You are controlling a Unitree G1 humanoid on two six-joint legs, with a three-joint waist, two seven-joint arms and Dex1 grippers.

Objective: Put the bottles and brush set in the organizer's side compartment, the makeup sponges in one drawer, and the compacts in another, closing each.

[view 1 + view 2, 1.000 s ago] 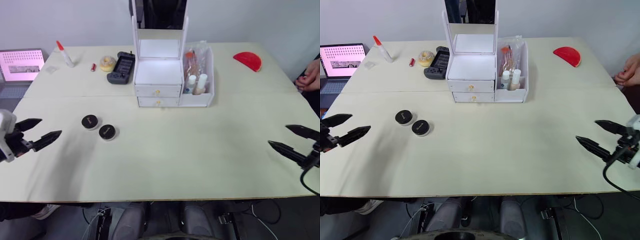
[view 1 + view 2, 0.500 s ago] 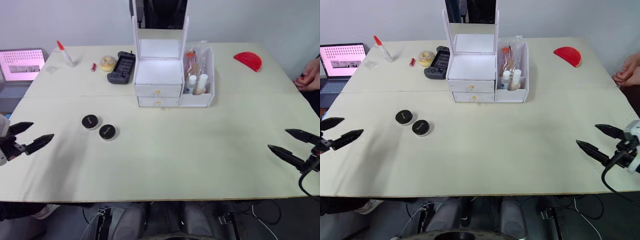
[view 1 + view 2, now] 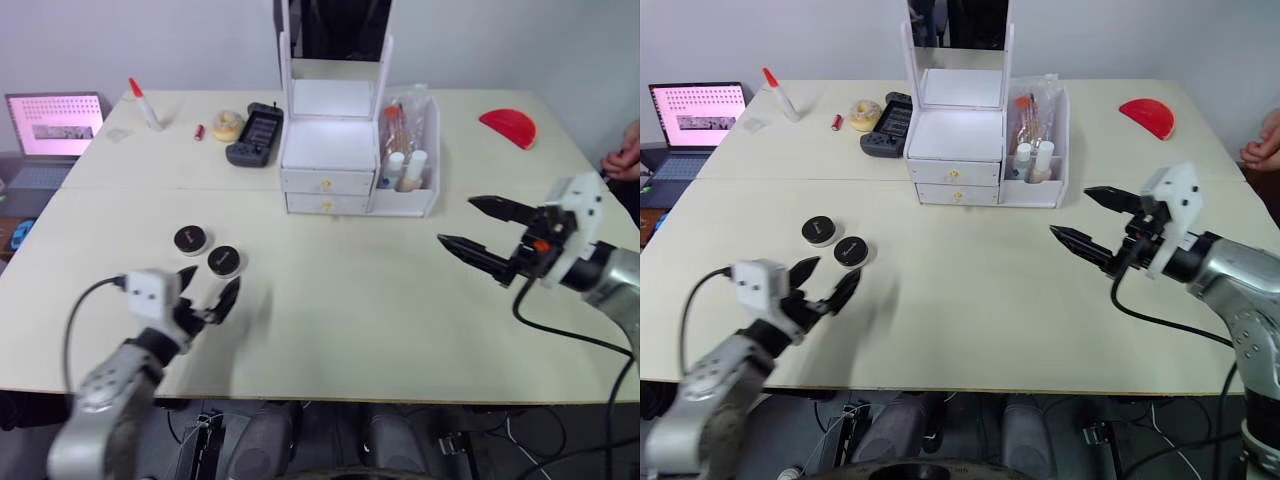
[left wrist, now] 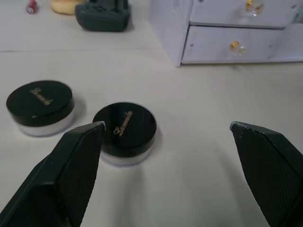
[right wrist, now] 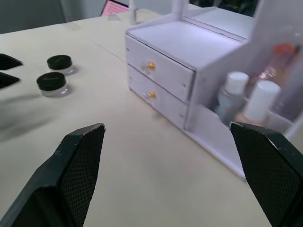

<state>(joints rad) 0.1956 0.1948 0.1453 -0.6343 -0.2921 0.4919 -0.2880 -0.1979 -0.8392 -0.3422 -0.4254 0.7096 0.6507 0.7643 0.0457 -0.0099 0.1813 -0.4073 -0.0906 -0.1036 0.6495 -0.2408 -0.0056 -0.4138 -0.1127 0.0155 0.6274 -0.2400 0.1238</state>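
The white organizer [image 3: 335, 150] stands at the back middle with both drawers [image 4: 236, 45] shut. Its side compartment [image 3: 408, 195] holds two bottles [image 3: 405, 170] and a bagged brush set [image 3: 395, 115]. Two black-lidded compacts [image 3: 191, 239] [image 3: 223, 261] lie on the table to the front left. My left gripper [image 3: 210, 285] is open just in front of the nearer compact [image 4: 124, 130], not touching it. My right gripper [image 3: 457, 222] hovers open to the organizer's front right, empty. The makeup sponges are out of view.
Along the back left are a laptop [image 3: 55, 125], a glue bottle [image 3: 143, 102], a small red item [image 3: 199, 132], a yellow ring-shaped thing [image 3: 228, 125] and a dark controller [image 3: 255, 133]. A red half-disc [image 3: 507, 127] lies back right. A person's hand [image 3: 625, 160] rests at the right edge.
The left gripper has come in from the left edge to just in front of the compacts. The right gripper has swung up and left toward the organizer. Both stay open.
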